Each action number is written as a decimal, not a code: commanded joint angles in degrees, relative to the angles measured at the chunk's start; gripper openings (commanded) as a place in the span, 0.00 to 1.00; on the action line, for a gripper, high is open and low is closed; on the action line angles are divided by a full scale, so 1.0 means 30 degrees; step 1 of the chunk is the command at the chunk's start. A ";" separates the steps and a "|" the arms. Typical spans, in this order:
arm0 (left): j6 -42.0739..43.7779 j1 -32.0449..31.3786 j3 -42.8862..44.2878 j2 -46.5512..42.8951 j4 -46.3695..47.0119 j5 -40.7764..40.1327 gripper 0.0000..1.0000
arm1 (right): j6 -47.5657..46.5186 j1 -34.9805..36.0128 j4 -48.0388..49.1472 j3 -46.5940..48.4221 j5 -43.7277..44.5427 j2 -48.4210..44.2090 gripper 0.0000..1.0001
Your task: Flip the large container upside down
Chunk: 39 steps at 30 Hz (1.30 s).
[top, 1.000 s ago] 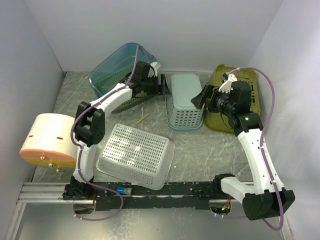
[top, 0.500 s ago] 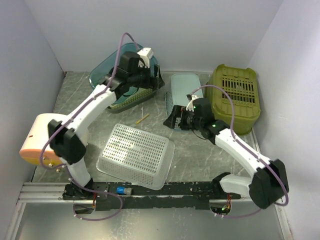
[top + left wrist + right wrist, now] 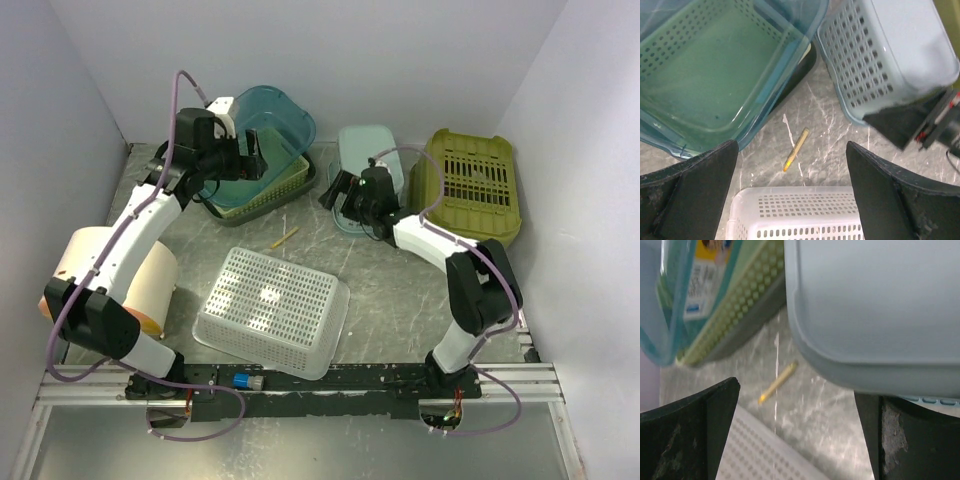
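Teal container rests mouth-up at back left of the counter, stacked on a green basket. Our left fingers and right fingers stand spread, empty. We'd grip its near rim, lift clear, then roll it over.

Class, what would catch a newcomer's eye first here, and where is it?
A white perforated basket lies upside down at the near middle of the table. Along the back wall stand a teal container atop a green basket, a pale blue basket and an olive basket, these two upside down.
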 commanded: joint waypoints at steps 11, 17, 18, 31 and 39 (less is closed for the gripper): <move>0.0892 -0.0337 -0.2454 0.0141 0.2672 0.1336 1.00 | -0.1006 -0.1906 0.0810 0.2814 -0.2014 0.1387 1.00; 0.3025 -0.1147 -0.0555 0.2729 0.1988 0.1018 0.99 | -0.2430 -0.1906 -0.2039 0.1007 -0.2125 -0.2930 1.00; 0.4010 -0.1619 0.0528 0.3576 0.0993 0.0181 1.00 | -0.2597 -0.1921 -0.2506 0.0527 -0.1780 -0.3768 1.00; 0.7376 -0.2572 0.5719 1.0422 -0.0221 -0.3133 0.91 | -0.4388 -0.2048 -0.8306 -0.0121 0.2286 -1.0506 1.00; 0.8447 -0.2528 0.5939 1.1179 0.0567 -0.4846 0.78 | -0.5200 -0.2148 -0.8768 0.0610 0.3581 -1.0069 1.00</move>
